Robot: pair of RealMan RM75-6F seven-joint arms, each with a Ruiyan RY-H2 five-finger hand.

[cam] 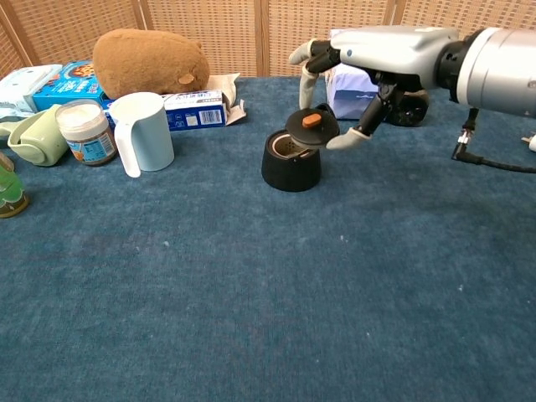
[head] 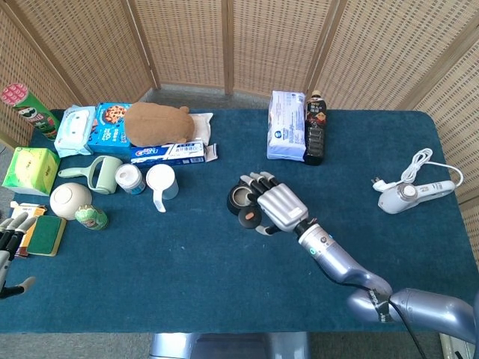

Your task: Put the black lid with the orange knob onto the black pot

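The right hand (cam: 381, 59) holds the black lid with the orange knob (cam: 311, 127) between thumb and fingers, its other fingers spread above. The lid hangs tilted just over the right side of the black pot (cam: 290, 162), above the open mouth and not seated on it; whether its lower edge touches the pot's rim cannot be told. In the head view the same hand (head: 275, 206) covers only the right edge of the pot (head: 239, 198), and the lid (head: 248, 218) shows only as a small dark disc with an orange spot at the hand's near edge. The pot's handle is hidden behind the lid and fingers in both views.

The left hand (head: 10, 238) shows only at the left edge of the head view, cut off by the frame; its fingers lie loosely apart with nothing in them, beside a green sponge (head: 46, 235).

Behind the right hand in the chest view, a white tissue pack (cam: 352, 94) and a dark bottle (cam: 408, 106) lying on its side are largely blocked by the fingers. On the blue table cloth (cam: 251, 293) to the left stand a pale blue measuring cup (cam: 142, 131) and a small jar (cam: 85, 132), with a brown plush toy (cam: 149, 63) further back. A white hair dryer (head: 410, 196) lies well apart at the table's right.
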